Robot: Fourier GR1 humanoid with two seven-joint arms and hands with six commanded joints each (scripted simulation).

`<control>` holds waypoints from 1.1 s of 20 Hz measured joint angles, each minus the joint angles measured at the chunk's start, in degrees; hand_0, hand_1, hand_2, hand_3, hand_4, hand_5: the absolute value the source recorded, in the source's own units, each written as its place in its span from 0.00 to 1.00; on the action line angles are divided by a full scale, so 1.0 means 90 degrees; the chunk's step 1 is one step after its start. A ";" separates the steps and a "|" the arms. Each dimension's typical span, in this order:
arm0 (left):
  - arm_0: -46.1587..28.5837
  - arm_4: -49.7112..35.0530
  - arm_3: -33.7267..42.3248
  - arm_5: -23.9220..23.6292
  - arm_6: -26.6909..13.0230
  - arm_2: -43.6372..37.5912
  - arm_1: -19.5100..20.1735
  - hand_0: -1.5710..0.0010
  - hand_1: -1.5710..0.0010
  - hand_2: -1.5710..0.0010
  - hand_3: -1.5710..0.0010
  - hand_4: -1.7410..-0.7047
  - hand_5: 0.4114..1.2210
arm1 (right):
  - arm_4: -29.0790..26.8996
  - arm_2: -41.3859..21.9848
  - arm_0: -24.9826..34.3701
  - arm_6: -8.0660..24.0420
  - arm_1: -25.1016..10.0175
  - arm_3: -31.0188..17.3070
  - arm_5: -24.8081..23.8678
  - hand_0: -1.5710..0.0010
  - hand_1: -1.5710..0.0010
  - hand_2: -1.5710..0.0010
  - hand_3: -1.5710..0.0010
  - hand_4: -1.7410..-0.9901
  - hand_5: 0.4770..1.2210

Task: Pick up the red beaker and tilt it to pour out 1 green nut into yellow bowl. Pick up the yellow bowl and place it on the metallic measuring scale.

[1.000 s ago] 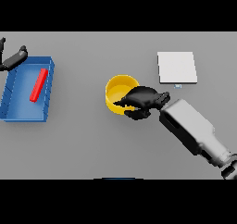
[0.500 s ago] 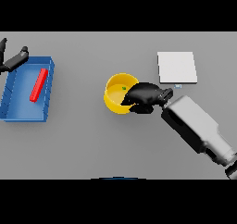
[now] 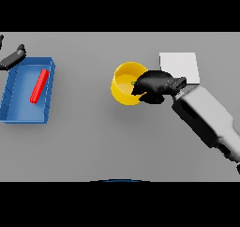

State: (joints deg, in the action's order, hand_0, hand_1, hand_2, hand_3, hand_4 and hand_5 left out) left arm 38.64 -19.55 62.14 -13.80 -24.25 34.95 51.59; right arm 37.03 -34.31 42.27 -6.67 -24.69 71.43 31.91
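I'm gripping the round yellow bowl (image 3: 125, 83) by its right rim with my right hand (image 3: 152, 85), dark fingers curled over the edge and clamped on it. A tiny speck of green (image 3: 133, 83) is showing just inside the bowl next to my fingers; I'm taking that for the green nut, though it is too small to be certain. The flat, pale metallic measuring scale (image 3: 179, 66) is lying just beyond my hand to the right, its near corner partly hidden behind my wrist. The bowl looks slightly raised and tipped toward me, though I can't tell for sure whether it is clear of the grey table (image 3: 93, 141).

So the step I'm working on is carrying the bowl across to the scale. To do it well, I'm wanting to keep the rim level so the nut is not rolling out, and to hold the pinch firm, since a one-sided rim grip lets the bowl swing. The move is short, up and to the right, and the bowl needs to come down centred on the plate, not hanging off its near-left corner.

Over on the far left, my left hand (image 3: 13, 57) is sitting idle at the top corner of the blue rectangular tray (image 3: 23, 117), fingers looking straight. The long red beaker (image 3: 39, 86) is lying inside that tray.
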 measured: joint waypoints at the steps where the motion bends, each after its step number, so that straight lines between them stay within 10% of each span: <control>1: -0.0005 0.0035 -0.0043 -0.0032 0.0002 0.0003 0.0008 1.00 1.00 1.00 1.00 0.91 0.41 | -0.0046 0.0039 0.0060 -0.0048 -0.0022 -0.0066 0.0008 0.00 0.01 0.00 0.18 0.02 1.00; 8: -0.0052 0.0035 -0.0020 -0.0049 0.0042 -0.0009 0.0024 1.00 1.00 1.00 1.00 0.91 0.42 | -0.0026 0.0364 0.0298 0.0049 -0.0586 -0.0439 -0.0328 0.02 0.01 0.00 0.11 0.02 1.00; 15: -0.0021 -0.0062 -0.0052 0.0026 -0.0025 -0.0054 -0.0015 1.00 1.00 1.00 1.00 0.91 0.42 | 0.0112 0.0471 0.0787 -0.0204 -0.0809 -0.1569 -0.0772 0.00 0.00 0.00 0.19 0.02 1.00; 22: -0.0192 -0.0155 0.0371 -0.0149 -0.0350 -0.0085 0.0184 1.00 1.00 1.00 1.00 0.88 0.44 | 0.0200 0.0621 0.0907 -0.0208 -0.0780 -0.2914 -0.1372 0.03 0.10 0.06 0.04 0.02 1.00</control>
State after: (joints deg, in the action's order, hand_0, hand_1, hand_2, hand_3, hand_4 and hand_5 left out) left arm 36.91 -20.94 65.48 -15.14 -27.40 34.19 53.24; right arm 38.83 -28.72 50.44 -8.54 -31.71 45.20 19.56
